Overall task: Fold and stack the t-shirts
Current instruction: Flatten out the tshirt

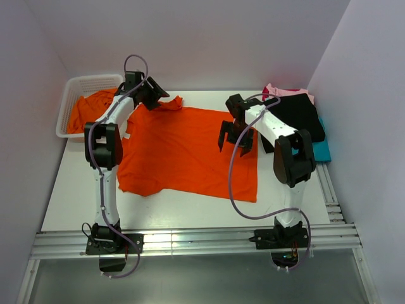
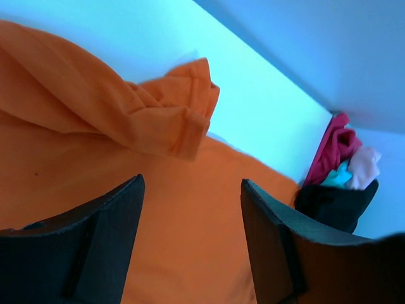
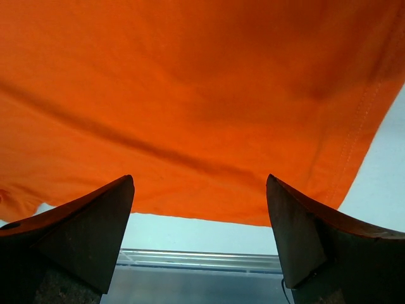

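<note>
**STATUS: ONE SHIRT SPREAD FLAT, FOLDING NOT BEGUN**

1. Progress. One orange t-shirt (image 1: 190,152) lies spread on the table (image 1: 82,202), between the two arms. No fold is visible in its body. One sleeve (image 2: 171,120) at the far edge is bunched and doubled over; flatten it before folding. To the right, the black shirt (image 1: 297,117) lies on top of a pile with the pink shirt (image 1: 278,90) and the teal shirt (image 1: 323,151) showing at its edges. This pile is judged to be the finished stack. At the far left, the white basket (image 1: 66,107) holds more orange fabric (image 1: 88,111), so at least one shirt remains to be processed. Overall the task is judged partly complete.

2. Left gripper (image 2: 191,182). The jaws stand apart, moderately wide. Nothing is between them. The unit hovers at the far edge of the shirt, near the bunched sleeve, gripping no cloth.

3. Right gripper (image 3: 199,178). The jaws stand at nearly full spread and are empty. The unit hangs over the right portion of the shirt, near its hem. Contact with the fabric cannot be confirmed.
</note>
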